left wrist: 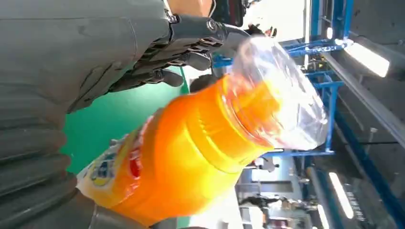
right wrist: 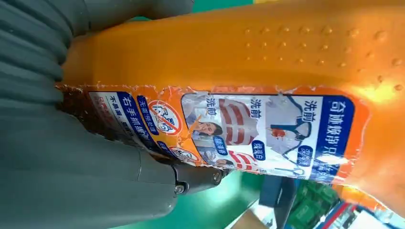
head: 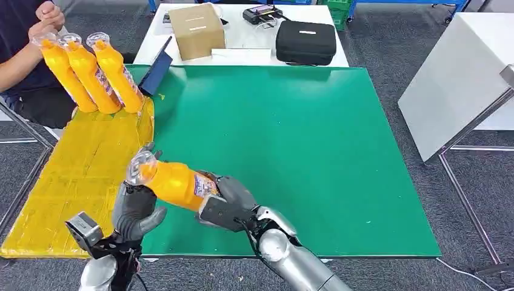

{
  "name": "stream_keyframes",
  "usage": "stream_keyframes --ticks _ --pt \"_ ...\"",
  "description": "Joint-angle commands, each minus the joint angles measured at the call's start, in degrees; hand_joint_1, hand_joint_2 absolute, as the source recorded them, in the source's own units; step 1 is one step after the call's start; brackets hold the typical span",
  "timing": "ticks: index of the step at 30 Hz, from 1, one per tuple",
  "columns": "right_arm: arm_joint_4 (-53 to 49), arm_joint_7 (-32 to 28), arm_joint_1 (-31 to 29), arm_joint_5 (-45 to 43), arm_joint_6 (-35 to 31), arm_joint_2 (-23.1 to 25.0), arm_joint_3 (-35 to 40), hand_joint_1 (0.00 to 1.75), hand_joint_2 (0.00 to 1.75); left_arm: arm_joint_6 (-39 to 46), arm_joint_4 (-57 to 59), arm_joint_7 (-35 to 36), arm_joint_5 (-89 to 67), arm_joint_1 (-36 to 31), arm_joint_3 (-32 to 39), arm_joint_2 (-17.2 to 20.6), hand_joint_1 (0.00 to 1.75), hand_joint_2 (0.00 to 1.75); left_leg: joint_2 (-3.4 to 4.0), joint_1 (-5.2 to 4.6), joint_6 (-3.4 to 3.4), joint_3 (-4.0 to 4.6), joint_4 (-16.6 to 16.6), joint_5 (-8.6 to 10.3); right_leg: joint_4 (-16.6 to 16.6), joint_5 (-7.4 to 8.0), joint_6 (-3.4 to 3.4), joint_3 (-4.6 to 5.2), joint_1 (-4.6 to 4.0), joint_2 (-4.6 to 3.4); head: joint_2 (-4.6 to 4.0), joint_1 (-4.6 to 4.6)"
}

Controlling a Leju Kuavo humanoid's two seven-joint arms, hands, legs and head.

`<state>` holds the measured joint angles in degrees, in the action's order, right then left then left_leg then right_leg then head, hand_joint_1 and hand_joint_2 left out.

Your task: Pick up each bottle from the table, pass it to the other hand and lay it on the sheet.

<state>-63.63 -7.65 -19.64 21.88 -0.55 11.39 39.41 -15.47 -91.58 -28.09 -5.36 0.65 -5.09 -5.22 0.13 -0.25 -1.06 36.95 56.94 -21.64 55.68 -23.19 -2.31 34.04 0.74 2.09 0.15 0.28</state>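
- Lying almost level in the lower left of the head view, an orange bottle (head: pixel 176 183) is held by the right robot hand alone, above the seam where the yellow sheet (head: pixel 79 176) meets the green table (head: pixel 303 151).
- The right robot hand (head: pixel 227 203) wraps its fingers around the bottle's labelled base end.
- The left robot hand (head: pixel 134 209) is open by the bottle near its neck, fingers not closed on it; the clear cap (head: pixel 138 165) sticks out past them toward the upper left.
- Three more orange bottles (head: pixel 91 73) lean side by side at the sheet's far end, upper left of the frame.
- A person's hand (head: pixel 48 17) is at their caps.
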Motion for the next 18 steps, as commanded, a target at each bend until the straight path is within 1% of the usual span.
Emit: stream_keyframes --ticks 1,2,3,4,5,6,7,9,10,11,12,13,14,15,16,17,18 --pt "4.12 0.21 -3.11 0.0 0.13 -1.03 4.06 1.75 1.75 -0.01 3.63 0.28 -1.63 -1.61 -2.27 1.22 0.0 1.75 0.01 0.05 0.08 -0.24 -0.02 -0.11 -0.04 -0.09 0.08 -0.25 -0.03 -0.14 0.0 0.02" --pt "4.28 0.17 -3.26 -0.01 0.16 -1.0 4.12 1.75 1.75 -0.17 3.85 0.26 -2.34 -1.67 -2.75 1.63 0.0 1.75 0.02 0.02 0.06 -0.18 -0.04 -0.07 -0.04 -0.05 0.05 -0.18 0.0 -0.12 0.0 0.0" --pt "4.36 0.07 -3.36 -0.03 0.23 -0.97 4.23 1.75 1.75 -0.31 4.35 0.69 -3.83 -1.88 -3.71 2.39 0.0 1.75 0.04 0.04 0.09 -0.3 -0.03 -0.13 -0.05 -0.11 0.08 -0.3 -0.02 -0.18 0.0 0.0" --pt "4.46 0.0 -3.53 -0.04 0.31 -0.91 4.42 1.75 1.75 -0.48 4.93 0.67 -4.77 -2.03 -4.41 2.81 0.0 1.75 0.01 0.03 0.06 -0.19 -0.04 -0.07 -0.04 -0.06 0.05 -0.19 -0.02 -0.11 0.0 0.02" --pt "4.53 -0.01 -3.71 -0.04 0.39 -0.86 4.61 1.75 1.75 -0.99 5.9 0.88 -5.52 -2.2 -5.28 3.29 0.0 1.75 0.02 0.05 0.09 -0.3 -0.03 -0.13 -0.04 -0.11 0.08 -0.3 -0.04 -0.16 0.0 0.0" --pt "4.68 0.0 -4.07 -0.06 0.49 -0.74 4.87 1.75 1.75 -1.64 7.28 1.06 -6.1 -2.39 -6.34 3.91 0.0 1.75 -0.02 0.01 0.06 -0.2 -0.06 -0.05 -0.04 -0.06 0.05 -0.19 0.0 -0.08 0.0 0.0" --pt "4.8 0.04 -4.31 -0.1 0.55 -0.59 5.01 1.75 1.75 -2.05 8.09 0.93 -6.17 -2.36 -6.83 4.05 0.0 1.75 0.0 0.05 0.1 -0.33 -0.04 -0.13 -0.05 -0.12 0.09 -0.34 -0.03 -0.15 0.0 0.02" --pt "4.81 0.06 -4.36 -0.13 0.56 -0.53 5.01 1.75 1.75 -2.14 8.3 0.81 -6.18 -2.31 -6.95 4.08 0.0 1.75 0.03 0.01 0.05 -0.19 -0.04 -0.06 -0.03 -0.05 0.04 -0.17 0.01 -0.12 0.0 0.02" --pt "4.81 0.06 -4.36 -0.13 0.56 -0.53 5.01 1.75 1.75 -2.14 8.3 0.81 -6.18 -2.31 -6.95 4.08 0.0 1.75 0.05 0.05 0.09 -0.32 -0.01 -0.14 -0.03 -0.11 0.08 -0.31 -0.03 -0.2 0.0 0.0" --pt "4.88 0.07 -4.49 -0.15 0.6 -0.46 5.09 1.75 1.75 -2.75 8.59 1.02 -6.47 -2.31 -7.55 4.58 0.0 1.75 0.03 0.02 0.06 -0.22 -0.03 -0.08 -0.03 -0.07 0.05 -0.21 0.0 -0.14 0.0 0.02" --pt "4.99 0.08 -4.77 -0.2 0.7 -0.35 5.31 1.75 1.75 -3.37 9.22 1.24 -6.54 -2.29 -8.07 5.09 0.0 1.75 0.06 0.06 0.09 -0.37 0.01 -0.18 -0.02 -0.15 0.09 -0.37 -0.03 -0.24 0.0 0.02" --pt "5.01 0.07 -4.96 -0.29 0.8 -0.16 5.44 1.75 1.75 -3.63 9.9 1.37 -6.58 -2.17 -8.27 5.34 0.0 1.75 0.07 0.04 0.08 -0.27 0.0 -0.13 -0.02 -0.1 0.07 -0.26 -0.02 -0.21 0.0 0.0" --pt "5.11 0.04 -5.39 -0.49 1.06 0.04 5.78 1.75 1.75 -4.07 11.07 1.53 -7.18 -2.39 -9.13 6.12 0.0 1.75 0.11 0.06 0.11 -0.38 0.02 -0.2 -0.01 -0.15 0.1 -0.37 -0.03 -0.3 0.0 0.02" --pt "5.04 0.04 -5.54 -0.51 1.08 0.22 5.85 1.75 1.75 -4.07 11.35 1.52 -7.18 -2.22 -9.15 6.2 0.0 1.75 0.09 0.0 0.07 -0.25 -0.04 -0.1 -0.02 -0.07 0.06 -0.22 0.01 -0.21 0.0 0.02" --pt "5.01 0.05 -5.76 -0.46 1.11 0.34 6.19 1.75 1.75 -4.18 12.11 1.36 -7.65 -2.3 -9.65 6.47 0.0 1.75 0.11 0.03 0.1 -0.39 -0.02 -0.18 -0.02 -0.14 0.09 -0.37 0.0 -0.29 0.0 0.02" --pt "5.07 0.05 -5.93 -0.65 1.2 0.42 6.4 1.75 1.75 -3.9 12.32 1.12 -8.11 -2.33 -9.89 6.64 0.0 1.75 0.09 0.0 0.07 -0.24 -0.03 -0.1 -0.01 -0.08 0.06 -0.22 0.02 -0.21 0.0 0.02" --pt "5.07 0.05 -5.93 -0.65 1.2 0.42 6.4 1.75 1.75 -3.9 12.32 1.12 -8.11 -2.33 -9.89 6.64 0.0 1.75 0.13 0.03 0.11 -0.35 0.01 -0.18 0.02 -0.13 0.1 -0.33 -0.01 -0.31 0.0 0.02"
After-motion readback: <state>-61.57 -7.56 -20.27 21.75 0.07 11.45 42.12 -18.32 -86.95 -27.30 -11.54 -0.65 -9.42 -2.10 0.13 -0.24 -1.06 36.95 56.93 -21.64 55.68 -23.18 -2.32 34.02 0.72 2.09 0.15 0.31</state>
